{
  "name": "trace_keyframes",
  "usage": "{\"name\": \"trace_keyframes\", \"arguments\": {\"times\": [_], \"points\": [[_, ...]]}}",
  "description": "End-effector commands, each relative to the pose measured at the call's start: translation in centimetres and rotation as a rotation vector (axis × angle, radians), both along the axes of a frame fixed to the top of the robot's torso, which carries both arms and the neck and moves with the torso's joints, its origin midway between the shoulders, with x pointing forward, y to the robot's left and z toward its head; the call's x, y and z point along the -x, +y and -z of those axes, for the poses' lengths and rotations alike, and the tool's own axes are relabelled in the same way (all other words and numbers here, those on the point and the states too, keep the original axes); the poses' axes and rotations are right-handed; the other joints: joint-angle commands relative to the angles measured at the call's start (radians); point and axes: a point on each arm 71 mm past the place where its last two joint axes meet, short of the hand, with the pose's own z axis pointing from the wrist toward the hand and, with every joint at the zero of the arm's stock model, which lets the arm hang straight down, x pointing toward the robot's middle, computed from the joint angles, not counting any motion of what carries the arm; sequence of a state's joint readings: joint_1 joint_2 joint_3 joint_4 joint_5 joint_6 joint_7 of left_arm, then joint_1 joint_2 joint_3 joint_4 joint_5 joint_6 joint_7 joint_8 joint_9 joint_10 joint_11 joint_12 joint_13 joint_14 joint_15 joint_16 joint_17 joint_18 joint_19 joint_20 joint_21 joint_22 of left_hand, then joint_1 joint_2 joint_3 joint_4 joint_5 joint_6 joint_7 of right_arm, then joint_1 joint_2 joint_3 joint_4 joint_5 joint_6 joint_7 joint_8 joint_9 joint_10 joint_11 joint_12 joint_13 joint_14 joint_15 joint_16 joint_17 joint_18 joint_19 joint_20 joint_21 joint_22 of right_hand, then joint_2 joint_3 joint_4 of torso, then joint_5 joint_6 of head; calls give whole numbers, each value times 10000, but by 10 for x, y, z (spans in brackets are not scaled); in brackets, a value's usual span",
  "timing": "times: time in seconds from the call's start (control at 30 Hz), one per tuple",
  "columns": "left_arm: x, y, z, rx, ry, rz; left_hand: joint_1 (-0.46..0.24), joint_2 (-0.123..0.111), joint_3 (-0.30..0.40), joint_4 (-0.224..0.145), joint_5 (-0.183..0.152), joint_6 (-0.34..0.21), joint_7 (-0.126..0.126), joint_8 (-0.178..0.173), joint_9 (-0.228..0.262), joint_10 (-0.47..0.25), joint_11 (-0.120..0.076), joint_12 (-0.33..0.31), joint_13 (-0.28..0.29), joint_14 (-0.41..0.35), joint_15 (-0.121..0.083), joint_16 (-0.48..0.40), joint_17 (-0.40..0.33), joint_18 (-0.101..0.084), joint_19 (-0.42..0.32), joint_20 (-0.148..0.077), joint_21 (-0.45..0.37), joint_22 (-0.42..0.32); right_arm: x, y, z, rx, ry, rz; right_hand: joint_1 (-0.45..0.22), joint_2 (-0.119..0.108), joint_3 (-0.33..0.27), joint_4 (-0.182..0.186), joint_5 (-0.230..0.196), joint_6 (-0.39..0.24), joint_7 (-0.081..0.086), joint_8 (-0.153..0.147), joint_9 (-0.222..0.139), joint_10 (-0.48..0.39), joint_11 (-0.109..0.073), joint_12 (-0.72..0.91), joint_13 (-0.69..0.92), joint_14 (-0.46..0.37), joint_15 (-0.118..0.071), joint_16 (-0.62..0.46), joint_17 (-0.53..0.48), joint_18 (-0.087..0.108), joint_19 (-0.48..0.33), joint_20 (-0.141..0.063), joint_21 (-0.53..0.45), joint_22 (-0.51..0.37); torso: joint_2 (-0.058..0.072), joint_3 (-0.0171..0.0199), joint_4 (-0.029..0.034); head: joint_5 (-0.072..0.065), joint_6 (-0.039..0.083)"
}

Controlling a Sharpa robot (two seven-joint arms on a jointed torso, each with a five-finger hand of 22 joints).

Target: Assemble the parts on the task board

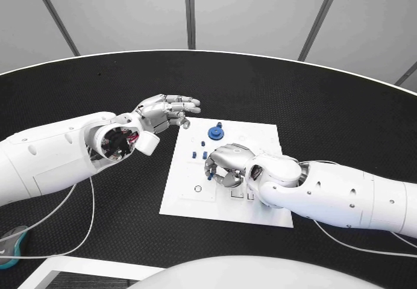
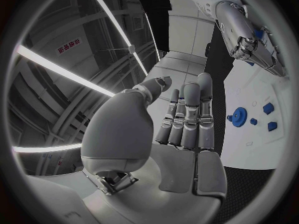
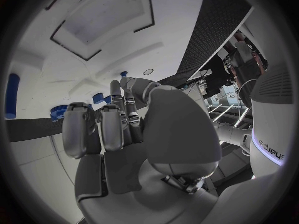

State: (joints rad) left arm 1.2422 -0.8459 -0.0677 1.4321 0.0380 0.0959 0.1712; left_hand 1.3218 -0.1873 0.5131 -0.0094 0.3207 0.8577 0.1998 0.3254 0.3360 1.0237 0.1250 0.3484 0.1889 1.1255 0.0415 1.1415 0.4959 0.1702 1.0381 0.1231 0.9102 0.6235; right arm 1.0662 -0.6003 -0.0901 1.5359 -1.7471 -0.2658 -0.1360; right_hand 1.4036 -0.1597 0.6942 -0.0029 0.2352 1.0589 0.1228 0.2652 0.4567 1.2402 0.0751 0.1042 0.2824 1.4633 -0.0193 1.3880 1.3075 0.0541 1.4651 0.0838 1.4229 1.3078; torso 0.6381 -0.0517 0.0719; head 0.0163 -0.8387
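Down on the task board (image 1: 261, 135), the right hand (image 1: 228, 161) lies palm-down over the middle of the white plate, its fingers curled toward the small blue pieces; whether it grips one of them I cannot tell, since the hand itself covers the spot. A blue part (image 1: 210, 175) shows at its fingertips on the side toward the robot's left, and two short blue pegs (image 1: 191, 155) stand just beside the hand on that same side. In the right wrist view the fingers (image 3: 115, 127) bend over the board with a few blue parts (image 3: 98, 97) near their tips and a long blue piece (image 3: 12, 95) well apart at the rim. Farther from the robot, a round blue gear (image 1: 216, 132) sits on the board near its far edge, clear of the right hand. The left hand (image 1: 165, 112) hovers above the black table (image 1: 304, 90) just off the board's far left corner, holding nothing, its fingers loosely bent and close together. The left wrist view shows its fingers (image 2: 187, 114) straight side by side with the palm bare, and beyond them the gear (image 2: 239, 115) and three smaller blue parts (image 2: 268, 108) on the white plate.
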Motion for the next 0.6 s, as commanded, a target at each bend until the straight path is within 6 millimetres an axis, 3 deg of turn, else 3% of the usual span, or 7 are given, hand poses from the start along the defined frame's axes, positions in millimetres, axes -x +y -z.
{"name": "trace_keyframes", "arguments": {"times": [0.03,0.6], "points": [[0,0,0,-2,4,5,49,35,-72,-4,17,-84,-14,-45,9,-65,-14,-1,17,-73,11,19,-14,142,-14,54,-42,-10,0,0,0,16,-7,0,-82,56,47,-9,35,45,41,37,10,275,-204,43,9,577,-60,43,239,-51,133,-76,-44,544,-1,-1,-3,-22,-45],[0,-1,0,-6,15,22,49,35,-72,-4,17,-84,-14,-45,9,-65,-14,-1,17,-73,11,19,-14,142,-14,54,-42,-10,2,5,4,392,268,-231,-95,50,50,-19,31,42,45,36,15,276,-200,35,8,578,-57,47,243,-51,132,-75,-45,544,-12,-7,-8,-40,-40]]}}
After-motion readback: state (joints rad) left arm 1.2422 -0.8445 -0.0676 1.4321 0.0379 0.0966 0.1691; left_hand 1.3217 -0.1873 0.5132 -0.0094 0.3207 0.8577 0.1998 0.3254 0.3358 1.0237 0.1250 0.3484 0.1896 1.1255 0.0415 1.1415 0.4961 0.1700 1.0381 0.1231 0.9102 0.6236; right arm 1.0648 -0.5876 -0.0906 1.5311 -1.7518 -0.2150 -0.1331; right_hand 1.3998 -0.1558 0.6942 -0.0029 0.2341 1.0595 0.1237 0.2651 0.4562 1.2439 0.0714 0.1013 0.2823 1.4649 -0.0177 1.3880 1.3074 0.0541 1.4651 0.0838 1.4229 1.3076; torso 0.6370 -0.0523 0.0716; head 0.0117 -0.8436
